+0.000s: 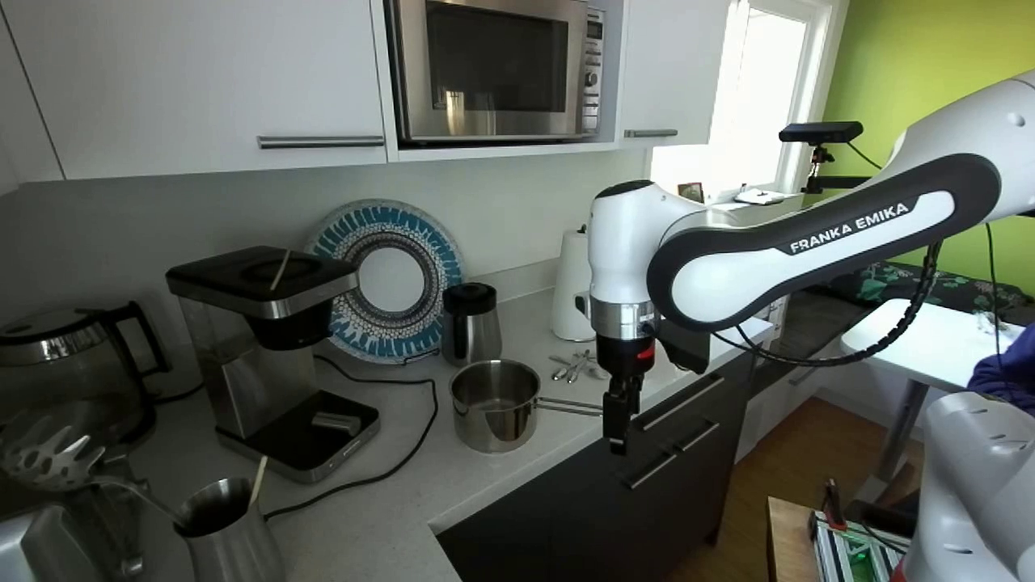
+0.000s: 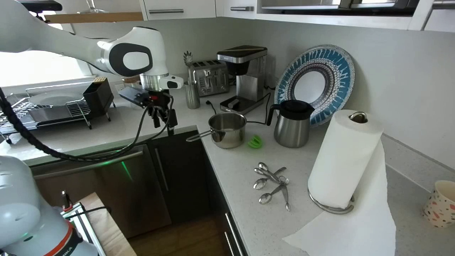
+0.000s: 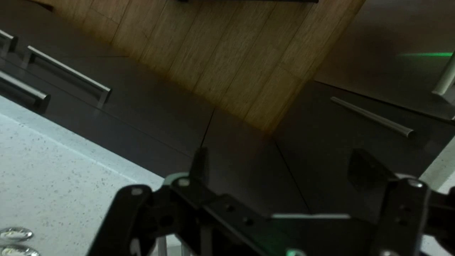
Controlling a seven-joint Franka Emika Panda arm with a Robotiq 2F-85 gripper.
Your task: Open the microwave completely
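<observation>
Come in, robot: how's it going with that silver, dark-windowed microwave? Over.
Black two-fingered gripper: open, empty, hanging low. Silver, dark-windowed microwave: looks shut. Possible bump: shiny round steel saucepan on the pale speckled counter.

The white arm (image 1: 752, 279) has dark curved bands (image 1: 660, 275), one lettered FRANKA EMIKA, and a ribbed black cable (image 2: 32, 141) at six o'clock. Below its silver ring (image 1: 627, 320), a red mark (image 1: 646, 353) sits at three o'clock; the black gripper (image 3: 280, 163) has pale screws (image 3: 415, 183).
</observation>
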